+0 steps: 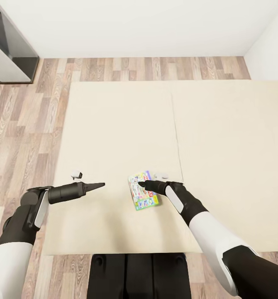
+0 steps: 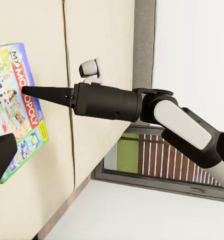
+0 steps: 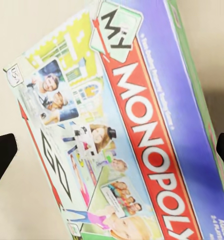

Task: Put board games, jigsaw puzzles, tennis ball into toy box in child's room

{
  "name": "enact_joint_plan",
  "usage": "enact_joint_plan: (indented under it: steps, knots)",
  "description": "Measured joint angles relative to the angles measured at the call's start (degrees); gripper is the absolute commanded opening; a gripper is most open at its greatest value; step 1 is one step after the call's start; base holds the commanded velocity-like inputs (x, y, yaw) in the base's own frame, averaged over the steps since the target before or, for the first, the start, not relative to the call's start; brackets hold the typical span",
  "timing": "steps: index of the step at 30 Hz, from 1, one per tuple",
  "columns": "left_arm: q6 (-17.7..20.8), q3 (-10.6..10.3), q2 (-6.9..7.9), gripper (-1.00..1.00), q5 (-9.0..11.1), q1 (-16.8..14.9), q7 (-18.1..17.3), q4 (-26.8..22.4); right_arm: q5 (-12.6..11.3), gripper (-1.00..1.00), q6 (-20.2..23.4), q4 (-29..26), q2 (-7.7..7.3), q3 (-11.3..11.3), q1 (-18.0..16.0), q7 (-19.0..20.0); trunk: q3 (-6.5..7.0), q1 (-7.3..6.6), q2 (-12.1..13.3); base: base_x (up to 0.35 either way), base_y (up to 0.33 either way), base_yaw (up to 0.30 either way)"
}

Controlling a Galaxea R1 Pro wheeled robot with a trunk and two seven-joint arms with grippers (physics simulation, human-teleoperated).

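Monopoly board game (image 1: 142,190) lies flat on the bed (image 1: 114,137); right fingers (image 3: 2,157) spread wide above it, left fingers (image 1: 98,185) spread wide beside it.

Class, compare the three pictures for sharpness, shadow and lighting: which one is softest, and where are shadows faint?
Right wrist view: the board game is close and slightly soft, print at the edges blurred. Head view: flat, even light, barely any shadow under the right end effector on the bed. Left wrist view: sharper, box title readable, no glare.
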Motion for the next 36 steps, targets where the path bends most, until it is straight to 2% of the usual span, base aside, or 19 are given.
enact_joint_plan:
  steps: [9, 36]
  knots:
    - [-0.02, 0.0, 0.0, 1.0, 0.01, 0.0, 0.0, 0.0, 0.0, 1.0, 0.0, 0.0, 0.0, 0.08, 0.0, 0.0, 0.0, 0.0, 0.0, 0.0, 0.073, 0.0]
    - [-0.09, 0.0, 0.01, 1.0, 0.02, 0.0, 0.0, -0.02, 0.02, 1.0, 0.0, 0.0, 0.01, 0.04, 0.0, 0.04, 0.0, 0.0, 0.0, -0.009, 0.003, 0.0]
